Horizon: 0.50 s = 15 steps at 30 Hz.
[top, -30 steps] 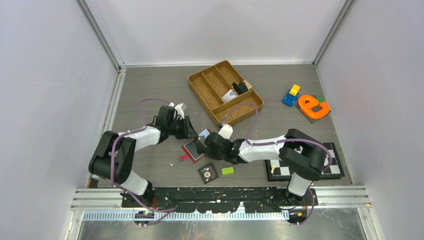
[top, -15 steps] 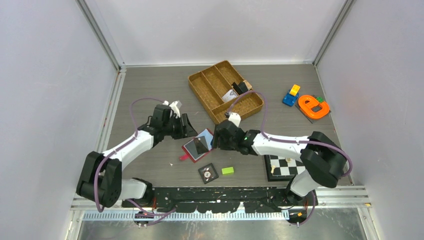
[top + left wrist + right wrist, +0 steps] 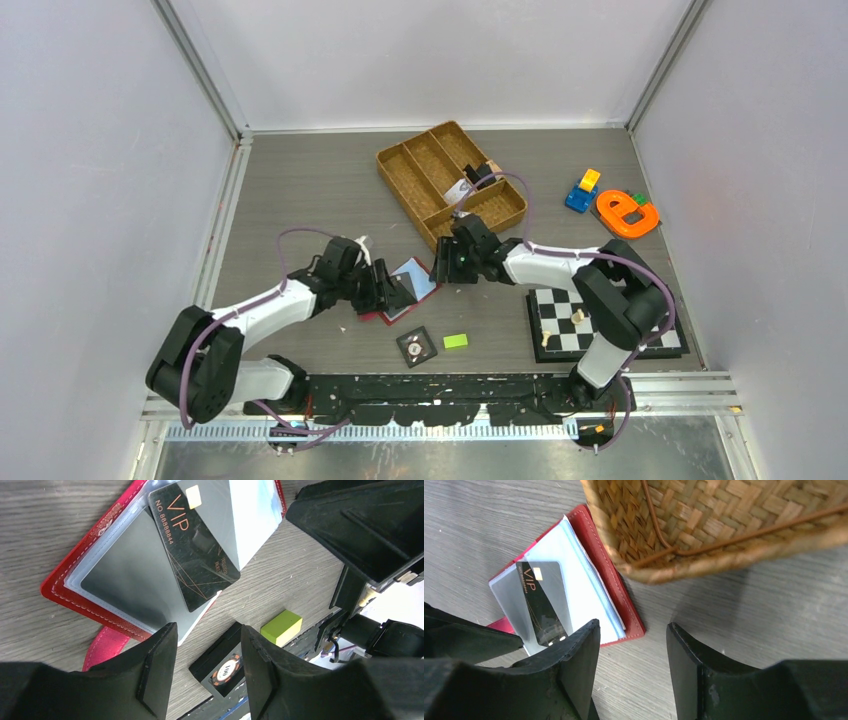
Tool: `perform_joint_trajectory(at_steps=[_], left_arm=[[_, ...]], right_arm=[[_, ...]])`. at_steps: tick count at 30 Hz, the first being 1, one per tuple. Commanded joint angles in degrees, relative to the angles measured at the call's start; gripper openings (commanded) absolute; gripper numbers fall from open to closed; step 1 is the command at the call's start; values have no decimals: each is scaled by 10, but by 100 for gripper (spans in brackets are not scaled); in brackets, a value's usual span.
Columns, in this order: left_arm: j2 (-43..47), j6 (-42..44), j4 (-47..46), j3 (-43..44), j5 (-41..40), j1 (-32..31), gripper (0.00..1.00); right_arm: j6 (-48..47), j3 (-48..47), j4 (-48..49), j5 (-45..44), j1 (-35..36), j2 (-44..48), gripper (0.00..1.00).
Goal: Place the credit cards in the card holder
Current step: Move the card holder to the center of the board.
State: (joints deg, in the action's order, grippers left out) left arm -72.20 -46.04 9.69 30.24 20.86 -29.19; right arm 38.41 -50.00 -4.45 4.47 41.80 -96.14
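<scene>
A: What can you read just beyond the fingertips of your left gripper (image 3: 207,640)?

B: One black card (image 3: 200,550) on the open red card holder (image 3: 60,592): orange "VIP", and beside it "NO 8888", remaining digits unclear.

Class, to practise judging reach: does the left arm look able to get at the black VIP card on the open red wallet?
Probably yes: the left gripper hangs open beside the VIP card, which lies uncovered on the red wallet; the right gripper stands clear.
</scene>
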Motion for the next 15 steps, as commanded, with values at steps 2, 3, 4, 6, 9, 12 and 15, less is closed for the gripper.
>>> perform_joint_trajectory(at_steps=[2, 3, 4, 6, 9, 12, 15], left_arm=[[-16, -34, -37, -5, -5, -15, 52], [-22, -35, -38, -4, -5, -17, 52], [-29, -35, -41, -4, -6, -19, 52], [-35, -35, -45, -5, -10, -22, 51], [-44, -35, -49, -6, -15, -23, 51], [-51, -37, -55, -7, -17, -24, 51], [-55, -41, -65, -7, -16, -26, 51]], right_arm=[[-33, -28, 32, 63, -9, -32, 54], [-33, -29, 34, 66, -10, -37, 53], [-32, -29, 36, 69, -10, -40, 53], [-30, -28, 40, 71, -10, -44, 52], [-28, -26, 42, 73, -9, -46, 52], [-27, -26, 41, 78, -9, -51, 51], [-23, -26, 59, 85, -10, -55, 50]])
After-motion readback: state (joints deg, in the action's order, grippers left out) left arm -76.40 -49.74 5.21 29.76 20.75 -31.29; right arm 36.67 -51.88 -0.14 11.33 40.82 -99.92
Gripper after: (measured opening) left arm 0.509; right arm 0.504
